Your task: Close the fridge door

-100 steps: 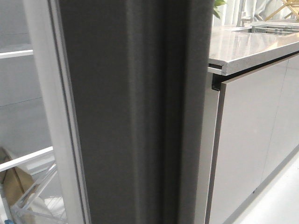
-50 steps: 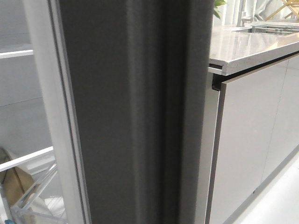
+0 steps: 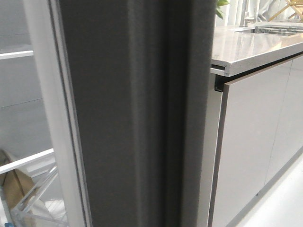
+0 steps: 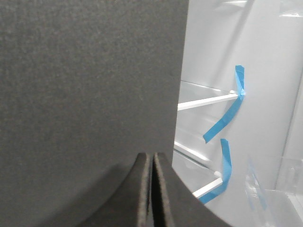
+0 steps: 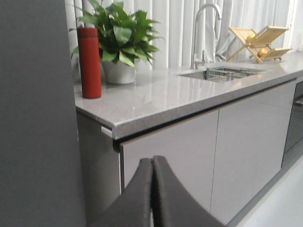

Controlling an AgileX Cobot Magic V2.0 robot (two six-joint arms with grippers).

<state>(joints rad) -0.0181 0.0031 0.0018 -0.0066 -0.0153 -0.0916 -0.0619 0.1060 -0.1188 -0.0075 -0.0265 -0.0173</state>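
Start at the left of the front view: you see the white fridge interior (image 3: 23,118), with shelves and a clear bin at about 7 o'clock. Next to it, filling the middle of the view, stands the fridge door (image 3: 137,123), its thick grooved edge turned straight at the camera, so it is plainly open and swung well out from the cabinet.

Compared with the pictures from a second and half a second ago, almost nothing has changed: the door edge sits in the same place against the counter (image 3: 255,47) at 2 o'clock. I judge from this that the closing swing is not under way, or is very slow, and the task is at its start.

Your left tool (image 4: 152,189) has its fingers pressed together, gripping nothing, with the door's dark face right beside it at 10 o'clock; whether it touches the door, you cannot tell. Blue tape (image 4: 227,118) marks the shelves beyond.

Your right tool (image 5: 152,189) is likewise pinched closed and empty, facing the pale cabinet doors (image 5: 189,156), with a red bottle (image 5: 89,61) at 11 o'clock.
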